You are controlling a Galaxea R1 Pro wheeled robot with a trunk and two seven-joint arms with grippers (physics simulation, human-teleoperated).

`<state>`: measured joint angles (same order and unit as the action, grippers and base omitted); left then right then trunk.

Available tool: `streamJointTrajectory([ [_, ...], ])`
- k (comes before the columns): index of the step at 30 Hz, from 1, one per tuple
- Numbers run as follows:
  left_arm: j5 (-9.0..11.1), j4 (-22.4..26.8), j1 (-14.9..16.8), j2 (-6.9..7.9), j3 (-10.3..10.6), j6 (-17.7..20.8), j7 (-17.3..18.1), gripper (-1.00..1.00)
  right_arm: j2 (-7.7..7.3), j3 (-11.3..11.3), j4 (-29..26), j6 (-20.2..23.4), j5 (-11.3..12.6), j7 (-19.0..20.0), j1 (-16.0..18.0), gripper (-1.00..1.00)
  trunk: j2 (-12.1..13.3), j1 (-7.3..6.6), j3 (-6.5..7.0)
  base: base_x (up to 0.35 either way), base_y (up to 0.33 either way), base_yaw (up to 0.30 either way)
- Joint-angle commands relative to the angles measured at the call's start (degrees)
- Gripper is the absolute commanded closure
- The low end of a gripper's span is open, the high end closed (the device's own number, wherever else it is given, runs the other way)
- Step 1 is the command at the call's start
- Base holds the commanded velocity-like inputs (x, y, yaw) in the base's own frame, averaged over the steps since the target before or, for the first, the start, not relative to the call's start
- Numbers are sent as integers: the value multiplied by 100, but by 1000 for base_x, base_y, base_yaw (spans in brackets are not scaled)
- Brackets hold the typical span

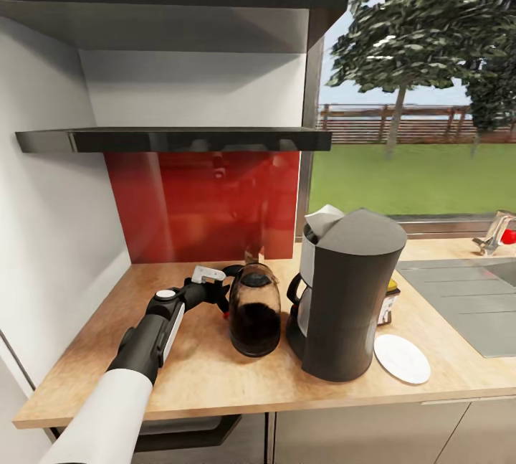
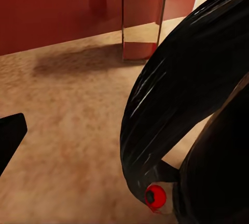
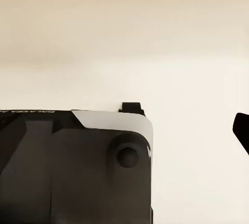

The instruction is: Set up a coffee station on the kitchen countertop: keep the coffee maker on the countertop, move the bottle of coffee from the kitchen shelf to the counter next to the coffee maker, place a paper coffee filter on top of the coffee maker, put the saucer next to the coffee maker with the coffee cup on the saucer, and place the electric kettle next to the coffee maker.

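The dark grey coffee maker [image 1: 351,299] stands on the wooden countertop [image 1: 179,371] with a white paper filter [image 1: 322,219] sticking out under its lid. Just left of it stands the dark electric kettle [image 1: 254,313], with its curved black handle [image 2: 176,89] and red switch [image 2: 155,197]. My left gripper [image 1: 217,290] is at the handle, open, with one finger [image 2: 10,135] well clear of it. A white saucer [image 1: 401,358] lies to the right front of the coffee maker. A yellow-lidded bottle [image 1: 389,302] peeks from behind the maker. My right gripper's fingertip [image 3: 241,129] hangs spread wide by the robot's body.
A clear glass-like container [image 2: 142,21] stands behind the kettle by the red backsplash [image 1: 201,206]. Dark shelves [image 1: 172,138] hang above the counter. A sink [image 1: 466,299] with a tap [image 1: 494,233] lies to the right. A white wall [image 1: 43,234] bounds the left side.
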<state>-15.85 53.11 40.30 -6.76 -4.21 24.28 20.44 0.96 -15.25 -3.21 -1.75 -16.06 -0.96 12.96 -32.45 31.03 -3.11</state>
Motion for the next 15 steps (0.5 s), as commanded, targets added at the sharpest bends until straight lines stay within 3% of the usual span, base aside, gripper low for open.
streamJointTrajectory([
  [1,-48,7,2,-9,-27,24,60,-100,1,-48,4,-18,-55,-10,5,-100,-10,3,-12,0,0,0],
  [4,-49,7,4,-2,-27,23,57,-100,1,-48,4,-18,-55,-10,4,-100,-10,3,-12,-83,0,0],
  [12,-48,7,4,0,-27,16,56,-100,1,-48,4,-18,-55,-10,5,-100,-10,3,-12,-294,-21,0],
  [15,-49,7,4,0,-27,17,56,-100,1,-48,4,-18,-55,-10,5,-100,-10,3,-12,-114,-33,0],
])
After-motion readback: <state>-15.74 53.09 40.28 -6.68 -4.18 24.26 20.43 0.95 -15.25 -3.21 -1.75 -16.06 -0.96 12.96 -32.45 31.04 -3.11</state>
